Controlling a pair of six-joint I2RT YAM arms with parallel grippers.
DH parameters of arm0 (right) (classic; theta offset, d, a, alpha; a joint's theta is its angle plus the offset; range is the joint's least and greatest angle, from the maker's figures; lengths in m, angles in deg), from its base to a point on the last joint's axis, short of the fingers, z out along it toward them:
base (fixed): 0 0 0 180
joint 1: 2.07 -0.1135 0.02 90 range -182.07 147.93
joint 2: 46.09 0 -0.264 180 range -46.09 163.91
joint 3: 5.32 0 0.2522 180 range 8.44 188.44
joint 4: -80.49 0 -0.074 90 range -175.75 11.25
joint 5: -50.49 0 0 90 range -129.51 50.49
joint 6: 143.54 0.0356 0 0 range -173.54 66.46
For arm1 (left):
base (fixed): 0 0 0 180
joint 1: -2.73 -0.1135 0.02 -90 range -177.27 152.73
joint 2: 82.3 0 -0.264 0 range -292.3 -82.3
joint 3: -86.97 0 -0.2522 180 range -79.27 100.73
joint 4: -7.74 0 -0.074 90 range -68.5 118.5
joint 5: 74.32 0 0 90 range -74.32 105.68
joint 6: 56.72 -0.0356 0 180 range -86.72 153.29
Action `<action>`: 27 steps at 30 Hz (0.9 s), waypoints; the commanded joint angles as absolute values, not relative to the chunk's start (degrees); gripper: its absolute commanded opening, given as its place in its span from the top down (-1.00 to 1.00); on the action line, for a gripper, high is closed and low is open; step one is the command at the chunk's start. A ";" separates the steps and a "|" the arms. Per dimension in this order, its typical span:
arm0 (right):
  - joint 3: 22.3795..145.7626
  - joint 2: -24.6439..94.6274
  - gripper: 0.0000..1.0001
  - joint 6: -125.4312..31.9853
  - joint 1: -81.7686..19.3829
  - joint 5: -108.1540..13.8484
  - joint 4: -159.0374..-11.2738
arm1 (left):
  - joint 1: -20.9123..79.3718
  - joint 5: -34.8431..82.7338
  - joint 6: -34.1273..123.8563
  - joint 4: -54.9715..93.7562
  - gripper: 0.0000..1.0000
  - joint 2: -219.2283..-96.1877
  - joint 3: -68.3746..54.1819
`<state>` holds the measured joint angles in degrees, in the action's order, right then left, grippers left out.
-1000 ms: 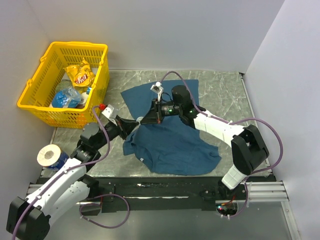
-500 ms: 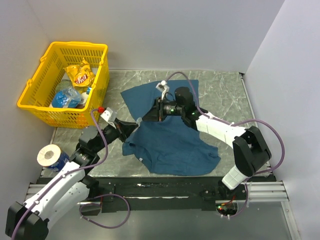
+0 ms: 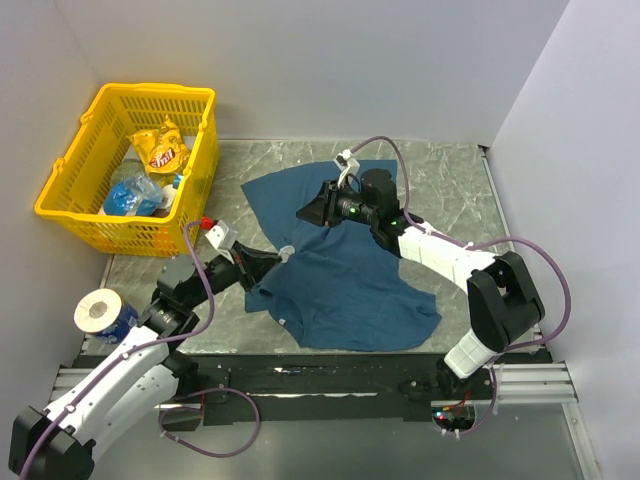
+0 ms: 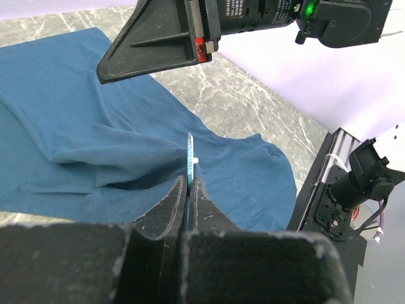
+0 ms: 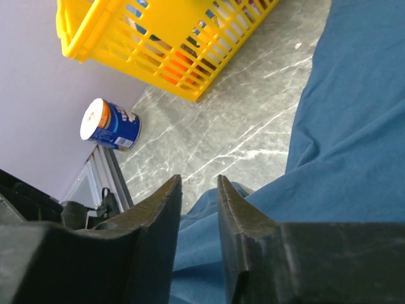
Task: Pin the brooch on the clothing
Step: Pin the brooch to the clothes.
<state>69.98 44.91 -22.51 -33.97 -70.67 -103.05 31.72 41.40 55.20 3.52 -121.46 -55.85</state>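
Brooch (image 4: 190, 155) pinched edge-on in left claw (image 4: 188, 185) over the teal shirt (image 4: 76, 139); right claw (image 5: 198, 185) hovers nearby, parted, holding nothing

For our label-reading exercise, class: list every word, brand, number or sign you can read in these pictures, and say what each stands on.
No text reads clearly.
Yellow snack bag in the basket: red logo, white letters, too blurred to read.
Blue can: white print, too small.
White label on the T-shirt: too small.
Right arm's wrist housing: white lettering, blurred.
Brooch, edge-on in the left gripper: no marking shows.
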 commanded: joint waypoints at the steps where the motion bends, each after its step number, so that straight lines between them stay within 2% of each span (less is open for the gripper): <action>1: 70.13 41.02 0.14 -25.49 -34.32 -68.08 -102.03 | 31.91 38.56 55.61 3.73 0.98 -121.32 -54.58; 5: 70.49 39.35 -0.19 -28.92 -34.23 -63.17 -95.52 | 34.70 26.52 52.72 12.07 0.98 -125.18 -50.45; 6: 70.40 38.91 -0.59 -29.45 -34.23 -61.85 -93.85 | 35.85 21.71 51.84 13.40 0.98 -126.32 -49.48; 7: 70.23 37.94 -0.69 -30.76 -34.15 -59.57 -91.40 | 37.08 19.40 50.61 16.63 0.98 -129.03 -47.47; 13: 67.94 35.13 -0.86 -32.88 -33.10 -53.93 -83.91 | 51.58 1.22 48.76 21.32 0.98 -141.94 -41.49; 16: 67.68 35.38 -0.89 -33.41 -32.57 -53.40 -81.45 | 58.44 -1.62 47.44 22.90 0.97 -149.59 -38.76; 17: 67.68 35.47 -0.90 -33.50 -32.56 -53.05 -80.84 | 61.41 -2.24 47.44 22.99 0.89 -151.19 -38.23; 18: 67.59 35.73 -0.92 -33.76 -32.30 -53.05 -79.87 | 62.31 -2.85 47.61 23.08 0.33 -153.47 -37.35; 19: 67.41 35.82 -0.92 -34.02 -32.21 -52.87 -79.34 | 62.93 -4.60 49.61 23.43 0.02 -153.84 -37.17; 20: 67.32 35.83 -0.94 -34.11 -31.86 -52.44 -78.81 | 62.76 -4.97 50.68 23.34 -0.21 -153.50 -37.34; 21: 67.24 35.65 -0.94 -34.46 -31.86 -52.00 -77.85 | 62.76 -6.36 51.47 22.99 -0.62 -150.88 -38.82; 22: 66.97 35.56 -0.96 -34.64 -31.77 -51.73 -77.41 | 61.80 -8.38 53.74 22.56 -0.94 -148.86 -39.79; 27: 66.62 36.09 -0.99 -35.17 -31.25 -50.50 -74.94 | 49.33 -5.76 61.31 24.30 -0.92 -136.81 -45.59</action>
